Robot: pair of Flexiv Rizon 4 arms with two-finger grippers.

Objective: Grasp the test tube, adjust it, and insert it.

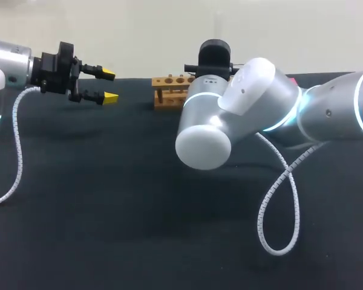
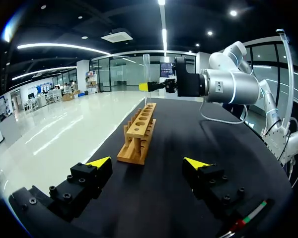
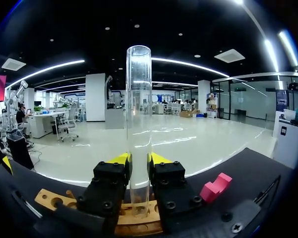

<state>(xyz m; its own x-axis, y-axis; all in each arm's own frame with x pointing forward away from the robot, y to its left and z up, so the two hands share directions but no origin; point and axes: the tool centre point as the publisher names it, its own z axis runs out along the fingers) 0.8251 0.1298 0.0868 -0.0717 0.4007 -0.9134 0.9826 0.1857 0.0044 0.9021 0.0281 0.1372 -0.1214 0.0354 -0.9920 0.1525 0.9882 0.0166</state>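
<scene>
The right gripper [image 3: 139, 159] is clenched on the test tube [image 3: 138, 99]: its two yellow-tipped fingers press the glass from opposite sides, low on the tube's length. The tube stands upright, with most of its clear body and its open mouth rising above the fingers and a short rounded end showing below them. That lower end hangs directly over the wooden rack [image 3: 49, 199], in line with its row of holes; whether it has entered a hole cannot be told. A small pink block [image 3: 216, 187] lies on the black table [image 1: 109, 211] just beside the gripper, past the rack. In the left wrist view the tube is held over the rack's far end, with the right arm [image 1: 248, 115] stretching in from the side. The left gripper [image 2: 148, 162] is released, its fingers spread wide with nothing between them. It hovers above the table, pointing along the rack's length, and the rack's near end is ahead of it and apart from both tips. In the head view this gripper hangs near the table's far edge, beside the rack and not touching it.
</scene>
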